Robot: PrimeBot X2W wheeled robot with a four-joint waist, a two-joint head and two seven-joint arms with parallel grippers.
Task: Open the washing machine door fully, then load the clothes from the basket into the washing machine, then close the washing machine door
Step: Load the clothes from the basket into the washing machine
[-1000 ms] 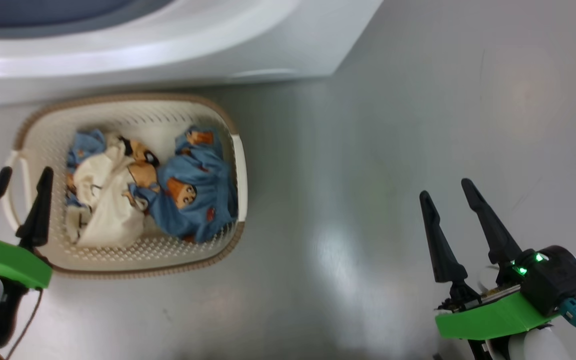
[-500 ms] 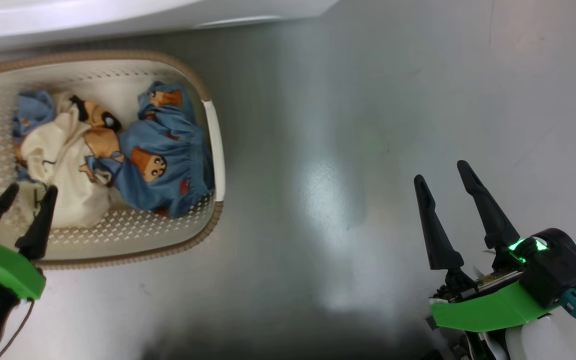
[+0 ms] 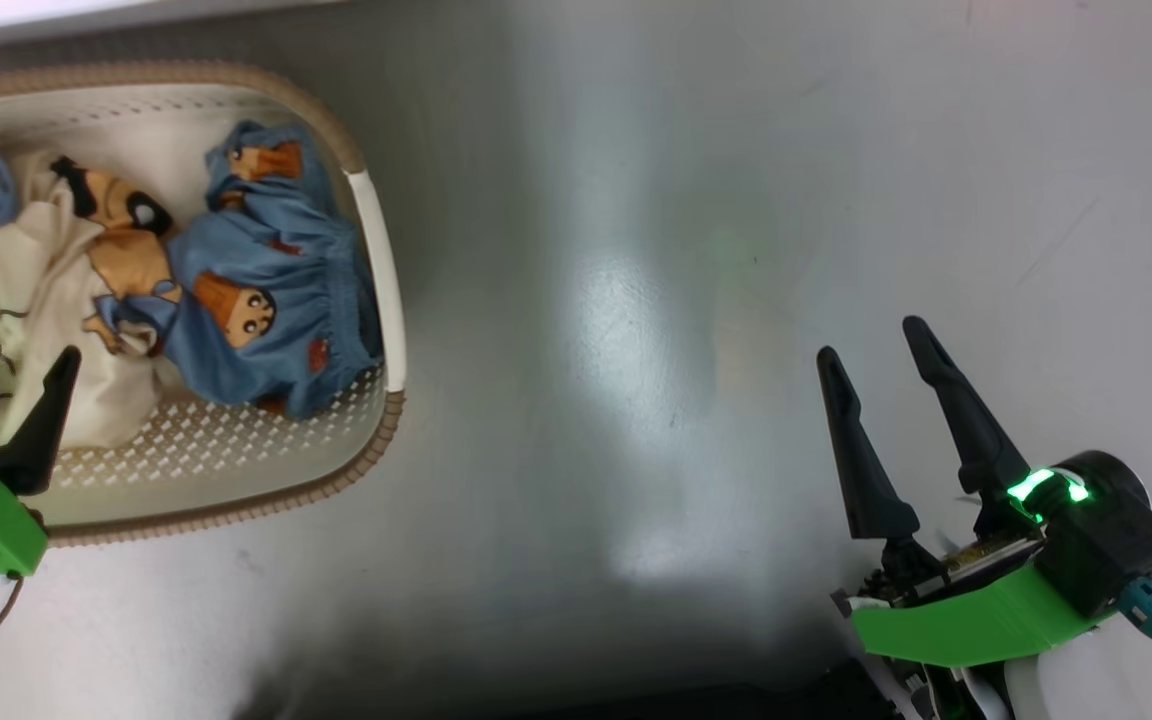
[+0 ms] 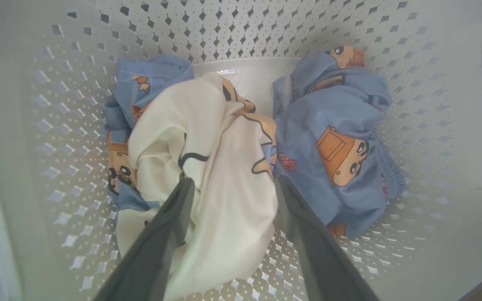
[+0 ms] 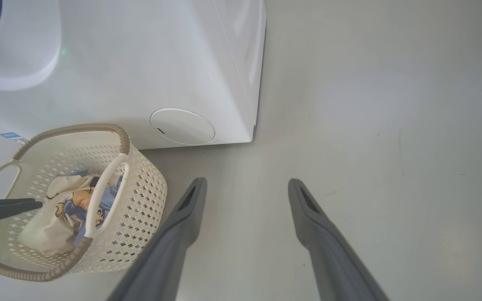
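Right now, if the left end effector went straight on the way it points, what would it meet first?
Most likely the cream-white side of the clothes in the basket: the left end effector points at that fold, open fingers either side, though the gap is unclear.

A smooth, glossy pale grey floor (image 3: pixel 576 150) spreads across the head view. A soft bright glare (image 3: pixel 626 310) sits near the centre, with a second pale patch (image 3: pixel 681 545) toward 5 o'clock. A dark shadow (image 3: pixel 536 690) lies along 6 o'clock. A thin scratch (image 3: pixel 1056 240) shows toward 2 o'clock, and the right wrist view has a hairline mark (image 5: pixel 400 154) at 3 o'clock
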